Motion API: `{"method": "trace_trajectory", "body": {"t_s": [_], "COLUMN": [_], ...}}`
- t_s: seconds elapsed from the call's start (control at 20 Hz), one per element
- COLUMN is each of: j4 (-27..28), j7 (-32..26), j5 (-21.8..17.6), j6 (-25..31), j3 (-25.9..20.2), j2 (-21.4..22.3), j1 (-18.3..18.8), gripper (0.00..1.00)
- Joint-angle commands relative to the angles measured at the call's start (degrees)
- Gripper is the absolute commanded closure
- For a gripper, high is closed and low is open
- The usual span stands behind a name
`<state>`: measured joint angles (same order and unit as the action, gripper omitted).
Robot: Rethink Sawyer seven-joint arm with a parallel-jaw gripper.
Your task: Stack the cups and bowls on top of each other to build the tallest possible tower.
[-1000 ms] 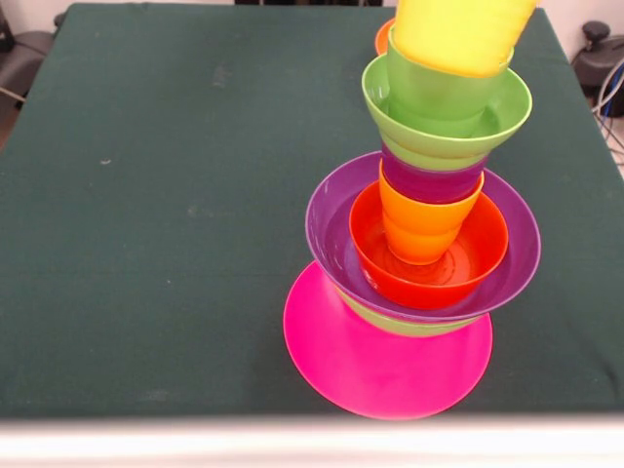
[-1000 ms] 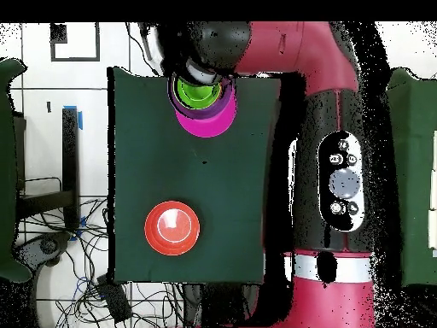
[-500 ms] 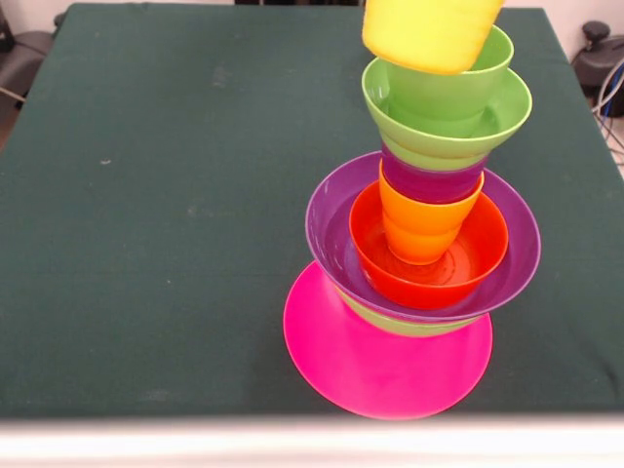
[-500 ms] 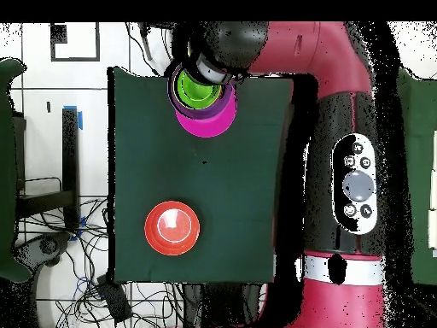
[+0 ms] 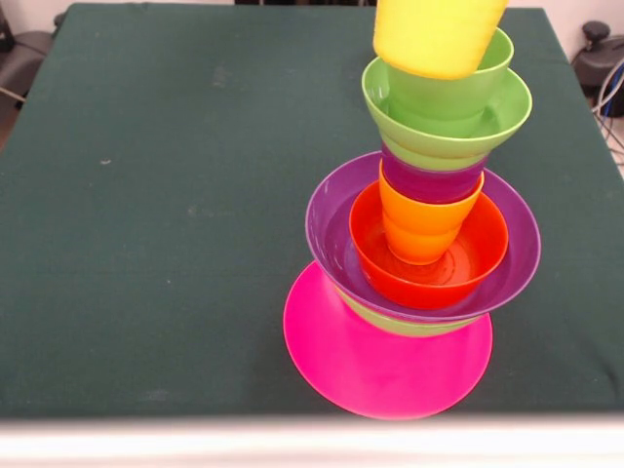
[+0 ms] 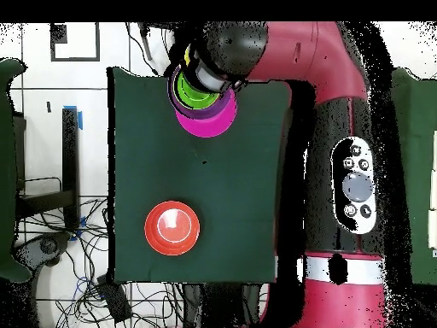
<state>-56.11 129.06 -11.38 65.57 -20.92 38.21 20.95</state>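
The robot's gripper (image 6: pixel 207 67) sat over the top of the tower (image 5: pixel 429 224), at the table's edge farthest from its base, though whether its fingers were apart or closed could not be made out from either view. Directly beneath it hung the yellow cup (image 5: pixel 439 34), mouth up and tilted, its base overlapping the light green cup (image 5: pixel 444 93) that stood in the light green bowl (image 5: pixel 448 122). The cup's long axis leaned off the tower's vertical, so any seating appeared to depend on squaring it up over the green cup's mouth. Compared with half a second earlier, the yellow cup had shifted slightly to the right in the front view and sat closer to centre over the stack. One orange-red bowl (image 6: pixel 172 227) lay alone on the green table (image 6: pixel 247 188), well apart from the tower.
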Motion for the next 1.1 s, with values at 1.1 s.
{"method": "trace_trajectory", "body": {"t_s": [1.1], "j4": [-9.7], "j7": [-7.2], "j5": [1.8], "j6": [6.3], "j3": [-0.8], "j2": [1.4], "j1": [-0.1], "gripper": [1.00]}}
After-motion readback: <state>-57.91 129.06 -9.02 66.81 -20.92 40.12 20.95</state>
